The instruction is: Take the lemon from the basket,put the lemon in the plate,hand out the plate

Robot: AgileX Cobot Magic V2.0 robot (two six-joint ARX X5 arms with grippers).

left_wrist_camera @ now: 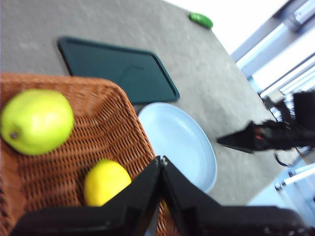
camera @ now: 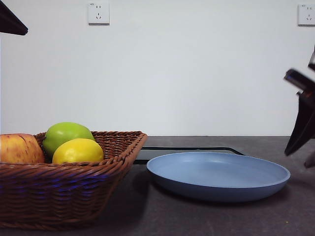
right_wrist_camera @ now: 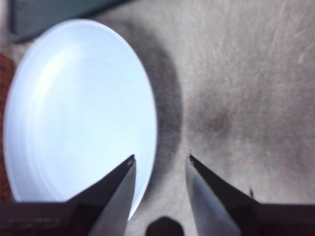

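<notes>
The yellow lemon (camera: 78,151) lies in the brown wicker basket (camera: 59,189) at the left, in front of a green apple (camera: 66,133) and beside a red-yellow apple (camera: 19,149). The light blue plate (camera: 219,174) sits empty on the table right of the basket. My left gripper (left_wrist_camera: 161,160) is shut and empty, held above the basket's rim near the lemon (left_wrist_camera: 106,182). My right gripper (right_wrist_camera: 161,157) is open and empty, low over the table by the plate's (right_wrist_camera: 78,113) right rim. It shows at the right edge of the front view (camera: 298,156).
A flat black tray (camera: 192,149) lies behind the plate, also in the left wrist view (left_wrist_camera: 118,69). A small green object (left_wrist_camera: 201,19) lies far off on the table. The left arm shows as a black tip at the top left corner (camera: 11,20).
</notes>
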